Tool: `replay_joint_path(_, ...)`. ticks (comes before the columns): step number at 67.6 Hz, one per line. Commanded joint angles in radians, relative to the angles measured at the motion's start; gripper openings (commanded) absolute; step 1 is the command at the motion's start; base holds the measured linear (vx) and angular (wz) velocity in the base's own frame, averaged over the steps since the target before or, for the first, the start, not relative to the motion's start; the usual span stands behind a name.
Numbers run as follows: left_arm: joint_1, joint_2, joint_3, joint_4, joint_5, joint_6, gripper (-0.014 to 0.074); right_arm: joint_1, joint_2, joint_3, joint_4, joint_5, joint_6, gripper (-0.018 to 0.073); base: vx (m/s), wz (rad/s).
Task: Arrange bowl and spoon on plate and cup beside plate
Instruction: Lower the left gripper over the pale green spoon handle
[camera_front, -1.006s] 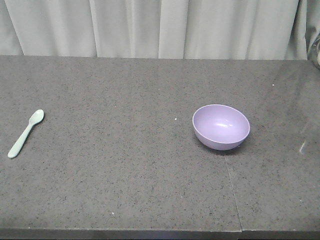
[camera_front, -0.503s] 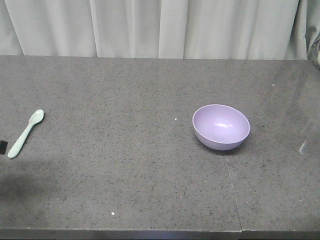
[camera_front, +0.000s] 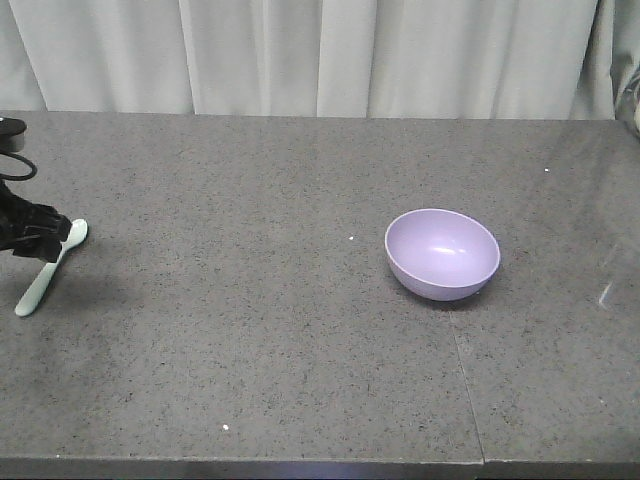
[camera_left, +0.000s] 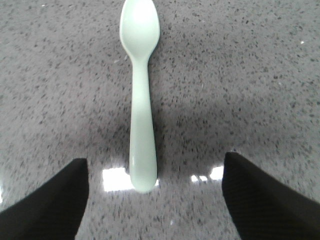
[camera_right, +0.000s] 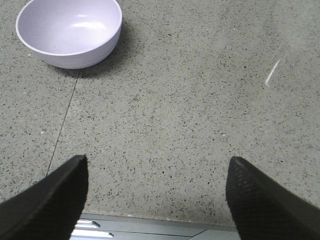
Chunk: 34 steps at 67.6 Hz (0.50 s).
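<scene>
The black left fingers (camera_left: 50, 205) have entered at left, spread above the pale mint-green plastic spoon (camera_left: 142, 110) on the desk (camera_front: 250, 380). The right fingers (camera_right: 45, 200) gape empty. The round lavender plastic bowl (camera_front: 442, 254) waits right of centre, nothing arranged yet.

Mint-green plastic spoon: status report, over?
Left claw open, above pale mint-green plastic spoon, not gripped. Right claw open, empty, round lavender plastic bowl ahead. Nothing blocking.

- Bowl (camera_front: 442, 253): count 1, lavender, right of centre.
- Spoon (camera_front: 50, 264): count 1, mint green, far left.
- Grippers: count 2, left gripper (camera_left: 152, 162) and right gripper (camera_right: 156, 161).
- Tabletop (camera_front: 250, 350): count 1, grey speckled.
- Curtain (camera_front: 300, 55): count 1, pale, far side.
</scene>
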Motion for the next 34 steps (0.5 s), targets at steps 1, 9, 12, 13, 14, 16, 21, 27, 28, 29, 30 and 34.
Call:
replay_joint_path(1,0.002,0.030,-0.085,-0.012,0.004,0.015,0.0522,0.002,0.009,-0.032,0.001,-0.060,-0.009,0.0561,0.00,0.00)
replay_joint_path(9,0.002,0.099,-0.149,-0.006,0.039,0.023,0.0522,0.002,0.009,-0.032,0.001,-0.060,-0.009,0.0561,0.00,0.00)
replay_joint_path(12,0.002,0.121,-0.170,0.004,0.048,0.028,0.0522,0.002,0.009,-0.032,0.001,-0.060,-0.009,0.0561,0.00,0.00)
replay_joint_path(13,0.002,0.128,-0.176,0.005,0.048,0.030,0.0522,0.002,0.009,-0.032,0.001,-0.060,-0.009,0.0561,0.00,0.00)
replay_joint_path(14,0.002,0.134,-0.183,0.010,0.049,0.031,0.0522,0.002,0.009,-0.032,0.001,-0.060,-0.009,0.0561,0.00,0.00)
replay_joint_path(16,0.002,0.149,-0.192,0.014,0.051,0.033,0.0522,0.002,0.009,-0.032,0.001,-0.060,-0.009,0.0561,0.00,0.00)
replay_joint_path(21,0.002,0.176,-0.213,0.015,0.051,0.042,0.0522,0.002,0.009,-0.032,0.001,-0.059,-0.009,0.0561,0.00,0.00)
replay_joint_path(27,0.002,0.199,-0.227,0.015,0.049,0.042,0.0522,0.002,0.009,-0.032,0.001,-0.058,-0.009,0.0561,0.00,0.00)
replay_joint_path(28,0.002,0.202,-0.227,0.015,0.047,0.042,0.0522,0.002,0.009,-0.032,0.001,-0.058,-0.009,0.0561,0.00,0.00)
replay_joint_path(29,0.002,0.203,-0.227,0.015,0.044,0.042,0.0522,0.002,0.009,-0.032,0.001,-0.057,-0.009,0.0561,0.00,0.00)
replay_joint_path(30,0.002,0.205,-0.227,0.015,0.043,0.042,0.0522,0.002,0.009,-0.032,0.001,-0.056,-0.009,0.0561,0.00,0.00)
replay_joint_path(34,0.002,0.214,-0.227,0.018,0.042,0.044,0.0522,0.002,0.009,-0.032,0.001,-0.052,-0.009,0.0561,0.00,0.00)
